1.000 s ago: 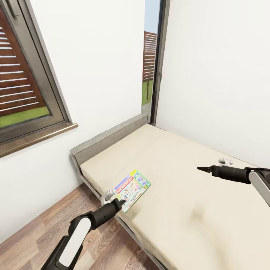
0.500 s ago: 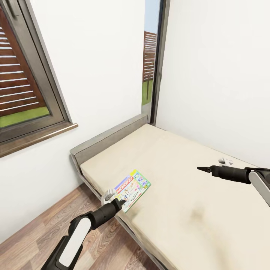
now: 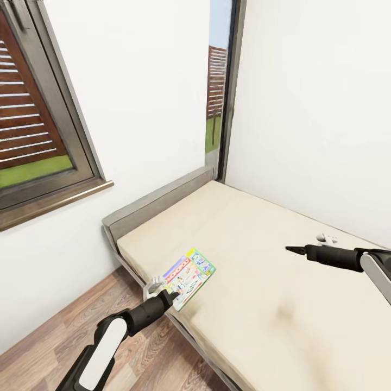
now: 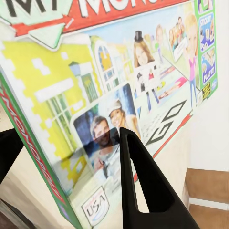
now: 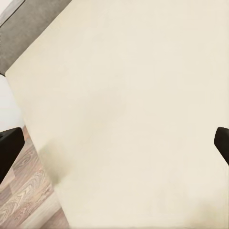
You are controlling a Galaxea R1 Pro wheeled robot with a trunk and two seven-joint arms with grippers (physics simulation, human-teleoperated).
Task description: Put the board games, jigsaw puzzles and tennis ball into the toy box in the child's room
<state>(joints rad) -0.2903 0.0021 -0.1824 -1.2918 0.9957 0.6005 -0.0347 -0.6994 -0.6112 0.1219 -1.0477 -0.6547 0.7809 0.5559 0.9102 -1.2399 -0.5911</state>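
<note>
A green-edged, white-faced board game point(image 3: 188, 276) lies at the near-left edge of the beige bed point(image 3: 260, 304), one corner jutting past the mattress edge. My left gripper point(image 3: 167, 296) is shut on that near corner. In the left wrist view one black finger point(image 4: 138, 186) lies across the printed face of the board game point(image 4: 119, 81) and the other sits beneath its edge. Well to the right of the game, my right gripper point(image 3: 290, 249) hovers over the bare mattress point(image 5: 124, 95), open, with nothing between its fingers. The toy box and table are out of view.
A grey headboard point(image 3: 157, 201) stands against the white wall under a dark-framed window point(image 3: 32, 125). Wood-plank floor point(image 3: 54, 336) runs along the bed's left side. The small white thing beyond the right arm is that arm's own wrist camera mount. A narrow window strip point(image 3: 217, 81) fills the corner.
The whole picture has dropped a little, so the camera moved. The board game and my left gripper have shifted slightly left, toward the mattress edge. The right arm has hardly moved.
</note>
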